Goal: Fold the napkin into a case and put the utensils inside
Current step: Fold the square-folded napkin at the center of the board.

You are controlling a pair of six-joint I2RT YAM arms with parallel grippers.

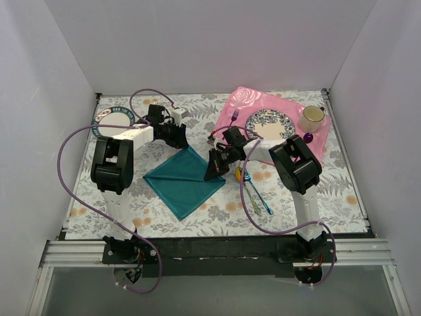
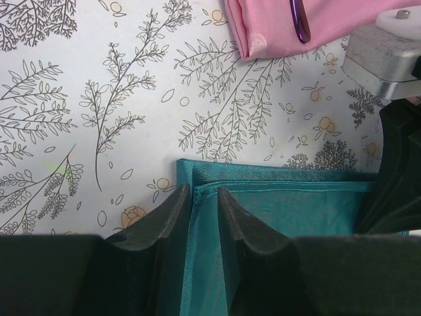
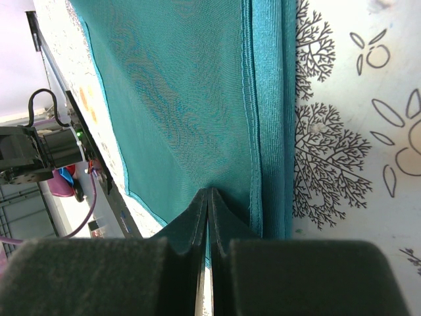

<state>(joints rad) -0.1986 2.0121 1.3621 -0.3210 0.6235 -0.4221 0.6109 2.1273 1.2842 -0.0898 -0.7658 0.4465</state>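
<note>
The dark teal napkin (image 1: pixel 181 181) lies on the patterned table folded into layers, with one corner pointing away from me. My left gripper (image 1: pixel 182 141) is at that far corner. In the left wrist view its jaws (image 2: pixel 204 191) stand a little apart, straddling the hemmed edge of the napkin's (image 2: pixel 296 204) upper layer. My right gripper (image 1: pixel 214 172) is at the napkin's right edge. In the right wrist view it (image 3: pixel 209 192) is pinched shut on the napkin's cloth (image 3: pixel 177 99). The utensils lie just right of the napkin: a gold spoon bowl (image 1: pixel 238 174) and a blue-green handle (image 1: pixel 260 196).
The pink rose placemat (image 1: pixel 230 108) at the back right holds a patterned plate (image 1: pixel 271 123), a cup (image 1: pixel 312 117) and a purple fork (image 1: pixel 235 118), which also shows in the left wrist view (image 2: pixel 299 23). A second plate (image 1: pixel 112 120) sits at the back left. White walls enclose the table.
</note>
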